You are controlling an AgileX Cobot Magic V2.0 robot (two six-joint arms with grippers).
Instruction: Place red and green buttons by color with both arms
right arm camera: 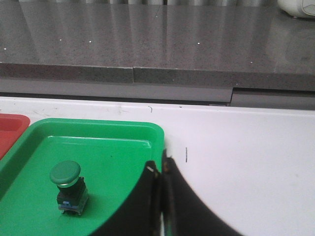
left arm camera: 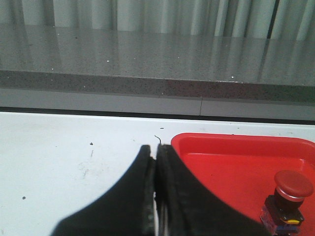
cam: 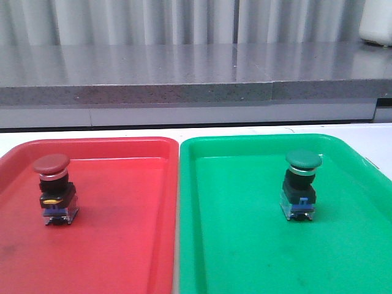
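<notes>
Red button [left arm camera: 293, 186] and green button [right arm camera: 65, 174] stand apart from the pressed-together left gripper [left arm camera: 155, 152] and right gripper [right arm camera: 161, 164].

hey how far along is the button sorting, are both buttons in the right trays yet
It looks done. The red button stands upright in the red tray, and the green button stands upright in the green tray. Nothing is in hand: the left gripper and right gripper are both shut on nothing, off to the side of their buttons. No button is left outside a tray.

Left tray [cam: 122, 257]: one button [cam: 54, 187], upright. Right tray [cam: 245, 257], touching alongside: another button [cam: 301, 184]. Both trays on tabletop [cam: 92, 135].
</notes>
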